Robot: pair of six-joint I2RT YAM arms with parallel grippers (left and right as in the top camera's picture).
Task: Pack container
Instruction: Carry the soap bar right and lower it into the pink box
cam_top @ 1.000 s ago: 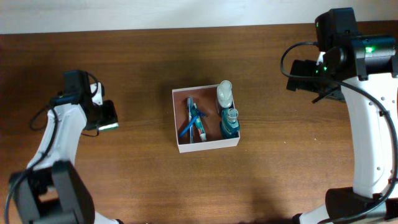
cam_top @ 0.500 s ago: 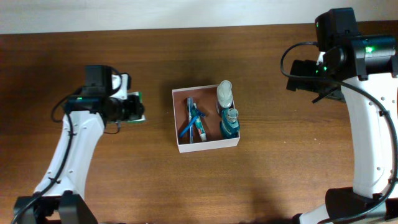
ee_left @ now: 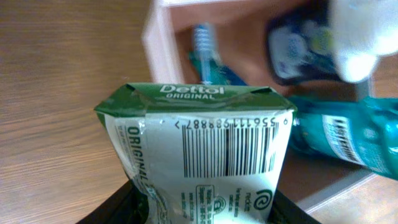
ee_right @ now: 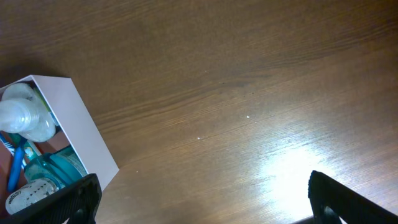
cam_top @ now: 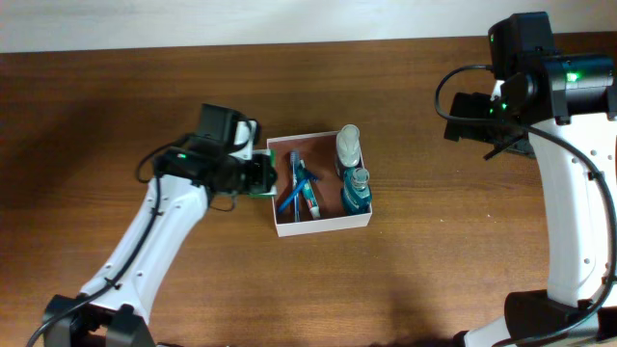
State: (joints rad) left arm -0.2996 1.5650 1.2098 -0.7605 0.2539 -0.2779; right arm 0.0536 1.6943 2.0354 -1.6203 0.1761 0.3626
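Note:
The container (cam_top: 323, 226), a white-walled square box with a reddish-brown inside, sits mid-table. My left gripper (cam_top: 258, 176) is at its left wall, shut on a green and white Dettol packet (ee_left: 199, 149). In the left wrist view the packet's top edge hangs over the container's left wall (ee_left: 158, 50). The box holds a blue toothbrush (cam_top: 294, 188), a teal bottle (cam_top: 355, 191) and a clear bottle (cam_top: 348, 145). My right gripper (cam_top: 470, 118) hovers far to the right, open, with only bare wood between its fingers (ee_right: 74, 202).
Brown wooden tabletop all around the box. The pale back wall edge runs along the top of the overhead view. The right arm's white links stand along the right side. From the right wrist, the container's corner (ee_right: 81, 130) shows at the lower left.
My left arm has swung right from the far left of the table to the container's left wall, carrying the green packet. The right arm has stayed still.

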